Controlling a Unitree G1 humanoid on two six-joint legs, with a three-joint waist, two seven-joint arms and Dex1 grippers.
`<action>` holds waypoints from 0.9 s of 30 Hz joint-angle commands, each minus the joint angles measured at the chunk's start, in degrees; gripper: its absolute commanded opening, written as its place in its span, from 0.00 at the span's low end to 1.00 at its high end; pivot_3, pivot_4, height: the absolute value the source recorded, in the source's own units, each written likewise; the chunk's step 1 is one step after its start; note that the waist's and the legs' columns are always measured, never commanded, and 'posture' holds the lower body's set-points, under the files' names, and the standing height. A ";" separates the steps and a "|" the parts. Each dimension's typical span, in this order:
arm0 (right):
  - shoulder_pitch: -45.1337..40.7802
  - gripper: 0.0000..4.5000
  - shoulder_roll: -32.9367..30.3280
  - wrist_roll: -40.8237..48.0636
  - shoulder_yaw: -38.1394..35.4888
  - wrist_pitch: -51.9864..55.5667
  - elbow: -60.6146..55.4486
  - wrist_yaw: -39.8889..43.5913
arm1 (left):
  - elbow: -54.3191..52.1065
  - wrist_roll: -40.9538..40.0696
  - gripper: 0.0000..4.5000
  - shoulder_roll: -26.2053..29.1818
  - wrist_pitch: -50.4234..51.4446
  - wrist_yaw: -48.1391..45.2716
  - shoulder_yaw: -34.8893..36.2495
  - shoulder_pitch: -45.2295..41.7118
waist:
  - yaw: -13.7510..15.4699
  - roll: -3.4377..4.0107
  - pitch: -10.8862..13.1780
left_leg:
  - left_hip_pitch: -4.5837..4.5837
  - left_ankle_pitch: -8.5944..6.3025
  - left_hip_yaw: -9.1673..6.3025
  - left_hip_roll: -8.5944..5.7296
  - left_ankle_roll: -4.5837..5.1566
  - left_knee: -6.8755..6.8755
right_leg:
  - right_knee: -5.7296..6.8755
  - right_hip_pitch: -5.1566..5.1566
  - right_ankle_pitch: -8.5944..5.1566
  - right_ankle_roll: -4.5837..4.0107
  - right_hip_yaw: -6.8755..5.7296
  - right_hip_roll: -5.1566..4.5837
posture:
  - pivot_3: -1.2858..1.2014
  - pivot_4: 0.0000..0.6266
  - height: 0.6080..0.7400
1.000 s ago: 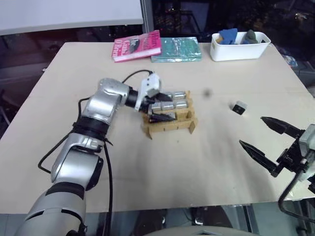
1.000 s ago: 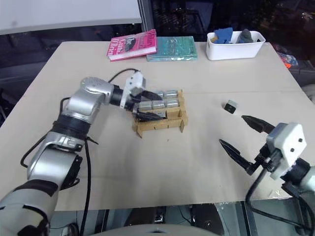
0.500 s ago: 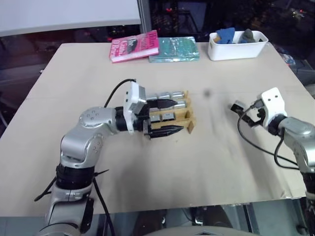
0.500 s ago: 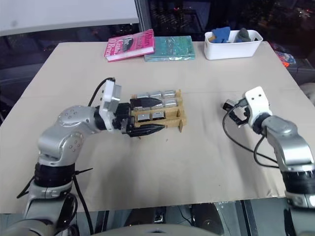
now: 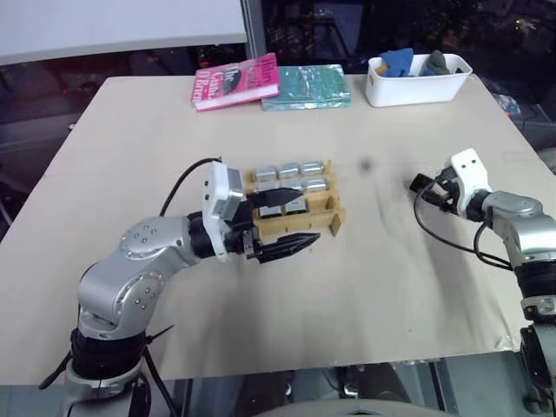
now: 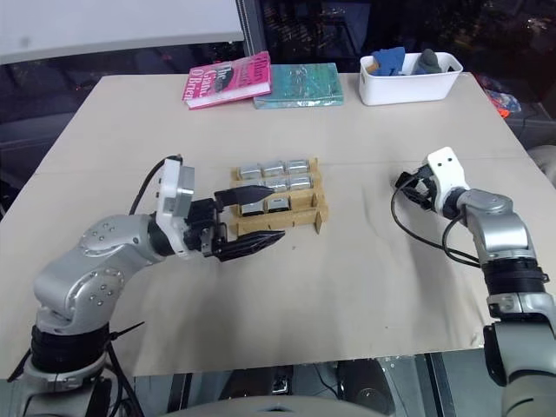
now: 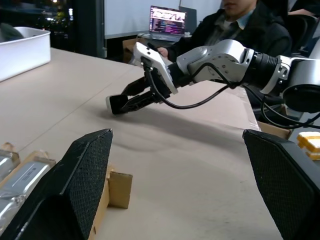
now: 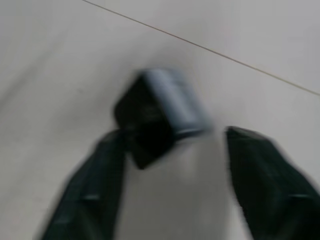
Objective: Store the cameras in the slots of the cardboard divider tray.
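Left gripper [image 5: 291, 219]: pulling back out of the tray [image 5: 335, 223] now, fingers [image 7: 75, 185] spread wide and carrying nothing. A second ago it was reaching down into the slots; now it is hanging at the tray's near left corner, pointing across toward the right.

Tray: sitting mid-table [image 5: 130, 130] where it was a second ago. Silver cameras [image 5: 288, 172] are lying in the far slots, with the near row unfilled only at its right end.

Right gripper [image 6: 407, 188]: out at the loose camera [image 8: 159, 107] now. A second ago it was hovering near the table's front edge with fingers wide; now it is stretched forward and low over the table on the right, well apart from the tray.

Right fingers [image 8: 85, 195]: closing in on the camera. One finger is touching its dark face, the other is just beside it with a gap showing in the right wrist view, so the pinch is not yet complete.

Loose camera: resting on the table between those fingertips, close to where it was lying a second ago.

Background: books [image 5: 239, 82] and the white bin [image 5: 417, 87] are staying put at the far edge. A person [image 7: 240, 22] is sitting past the table beside a laptop [image 7: 167, 21].
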 commanded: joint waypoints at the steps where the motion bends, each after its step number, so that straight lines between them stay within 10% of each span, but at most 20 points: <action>1: -1.31 0.24 0.21 -0.54 0.13 -2.08 -0.72 2.20 | -1.59 -1.28 0.97 0.74 -1.12 0.58 0.89 -0.26 | -0.09 0.00 0.00 | 0.01 0.00 0.01 0.00 0.00 0.00 | 0.01 0.00 0.00 0.00 0.01 0.00 | 0.52 0.24 1.00; 4: -0.44 0.02 -0.04 -0.52 -0.36 -1.80 -2.62 2.95 | -1.10 -1.58 0.97 0.75 -1.32 0.87 0.76 -0.48 | -0.08 0.00 0.00 | 0.04 0.00 0.02 0.01 0.00 0.01 | 0.03 0.00 0.00 0.00 0.01 0.00 | 0.52 0.24 1.00; 13: 3.29 0.02 -0.91 1.42 -3.18 1.67 -9.30 3.10 | 1.75 -0.83 0.97 0.41 -2.32 0.51 -1.06 -2.65 | 0.14 0.00 0.00 | 0.01 0.00 0.01 0.00 0.00 0.00 | 0.01 0.00 0.00 0.00 -0.02 -0.03 | 0.52 0.24 1.00; 22: 1.48 0.86 4.11 -1.53 -6.60 1.51 -8.47 -9.75 | 3.60 0.06 0.97 0.27 -2.63 1.22 -2.92 -4.68 | -0.10 0.01 0.00 | 0.03 0.00 0.03 0.01 -0.01 -0.01 | 0.02 0.00 0.00 0.00 0.02 0.01 | 0.52 0.24 1.00; 27: -3.90 0.86 9.49 -2.30 -8.94 -0.39 -0.85 -18.36 | 3.26 0.36 0.97 -0.23 -2.00 3.03 -3.25 -5.38 | -0.11 0.01 0.00 | 0.04 0.01 0.06 0.00 -0.01 -0.01 | 0.02 0.00 0.00 0.00 0.02 0.07 | 0.52 0.24 1.00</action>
